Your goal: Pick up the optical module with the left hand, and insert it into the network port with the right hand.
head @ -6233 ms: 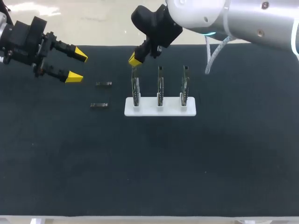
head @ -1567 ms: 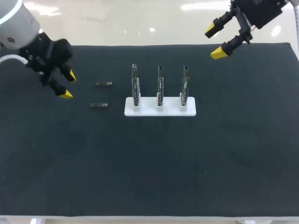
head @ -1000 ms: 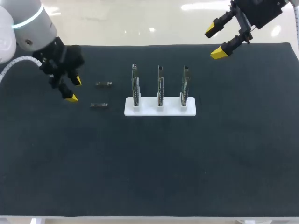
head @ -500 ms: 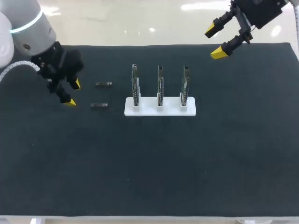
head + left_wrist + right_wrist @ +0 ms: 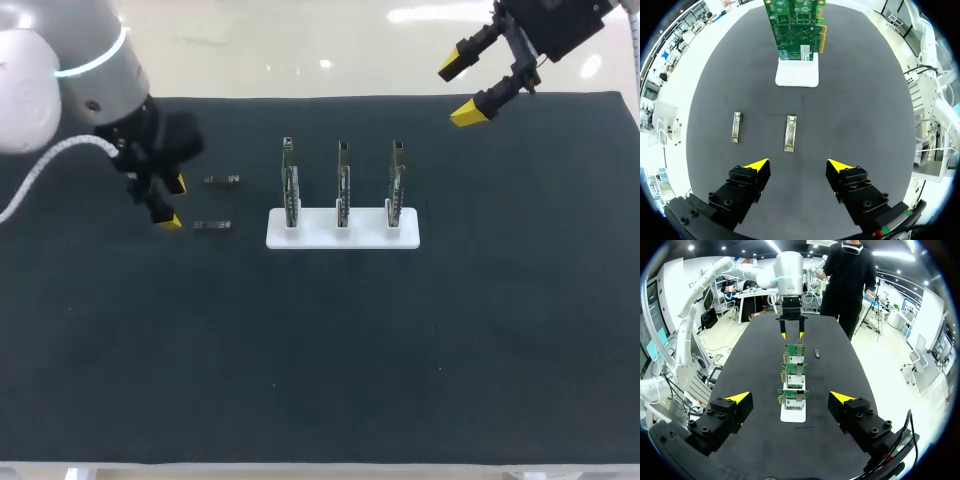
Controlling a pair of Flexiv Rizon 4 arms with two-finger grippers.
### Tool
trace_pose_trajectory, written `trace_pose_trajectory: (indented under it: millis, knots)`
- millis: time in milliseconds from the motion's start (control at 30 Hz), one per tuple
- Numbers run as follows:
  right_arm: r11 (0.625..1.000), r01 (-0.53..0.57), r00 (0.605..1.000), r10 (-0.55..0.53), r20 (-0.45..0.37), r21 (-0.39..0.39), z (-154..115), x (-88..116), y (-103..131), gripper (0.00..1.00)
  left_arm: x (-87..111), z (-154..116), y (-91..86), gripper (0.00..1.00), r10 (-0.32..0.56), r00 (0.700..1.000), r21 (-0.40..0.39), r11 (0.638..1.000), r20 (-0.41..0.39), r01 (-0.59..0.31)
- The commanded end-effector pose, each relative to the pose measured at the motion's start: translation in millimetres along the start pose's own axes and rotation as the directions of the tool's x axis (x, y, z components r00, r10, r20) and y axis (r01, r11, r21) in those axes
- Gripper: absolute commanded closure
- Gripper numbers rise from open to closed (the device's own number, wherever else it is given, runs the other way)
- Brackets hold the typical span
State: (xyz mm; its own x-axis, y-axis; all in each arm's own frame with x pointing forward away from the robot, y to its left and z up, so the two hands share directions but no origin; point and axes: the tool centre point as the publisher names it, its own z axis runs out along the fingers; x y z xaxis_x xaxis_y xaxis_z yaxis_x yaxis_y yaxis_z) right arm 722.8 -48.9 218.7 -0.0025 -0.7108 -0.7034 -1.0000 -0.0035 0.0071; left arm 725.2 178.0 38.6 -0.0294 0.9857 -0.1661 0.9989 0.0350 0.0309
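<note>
Two small metal optical modules lie on the black mat left of the card stand: the far module (image 5: 222, 180) (image 5: 737, 127) and the near module (image 5: 212, 226) (image 5: 790, 133). My left gripper (image 5: 172, 203) (image 5: 798, 165) hovers open just left of them. The near module lies a little ahead of its fingers and the far one off to one side. Three green network cards (image 5: 343, 185) (image 5: 796, 25) (image 5: 796, 375) stand upright in a white base (image 5: 343, 238). My right gripper (image 5: 460, 90) (image 5: 790, 397) hangs open and empty high over the mat's far right, looking down the row of cards.
The black mat (image 5: 330, 350) covers the table; its front half holds nothing. In the right wrist view my left gripper (image 5: 791, 334) shows beyond the cards, with one module (image 5: 816, 353) beside it.
My left arm has swung right and slightly toward the front, bringing its open gripper close to the two modules. The right arm has moved up and away to the far right; the modules and cards have not moved.
</note>
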Motion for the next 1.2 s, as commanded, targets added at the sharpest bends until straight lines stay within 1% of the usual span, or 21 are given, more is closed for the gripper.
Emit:
trace_pose_trajectory:
  millis: [33, 267, 433, 767, 1200]
  knots:
    - [1.000, 0.001, 1.000, -0.001, 0.001, -0.001, 0.4, -0.2, -0.6, 0.00, -5.5, 8.2, 12.6, 0.00, 0.011, 1.000, 0.033, 0.999, -0.028, -0.010]
    - [1.000, 0.001, 1.000, -0.001, 0.001, -0.001, 0.4, -0.2, -0.6, 0.00, -6.7, 20.7, 17.7, 0.00, 0.018, 0.999, 0.031, 0.999, -0.040, -0.017]
    - [1.000, 0.001, 1.000, -0.001, 0.001, -0.001, 0.4, -0.2, -0.6, 0.00, -7.7, 25.1, 16.3, 0.00, 0.024, 0.999, 0.034, 0.999, -0.042, -0.023]
    - [1.000, 0.001, 1.000, -0.001, 0.001, -0.001, 0.4, -0.2, -0.6, 0.00, -8.0, 30.2, 15.1, 0.00, 0.032, 0.999, 0.038, 0.999, -0.044, -0.030]
    - [1.000, 0.001, 1.000, -0.001, 0.001, -0.001, 0.4, -0.2, -0.6, 0.00, -4.7, 38.4, 18.1, 0.00, 0.020, 0.998, 0.041, 0.999, -0.055, -0.017]
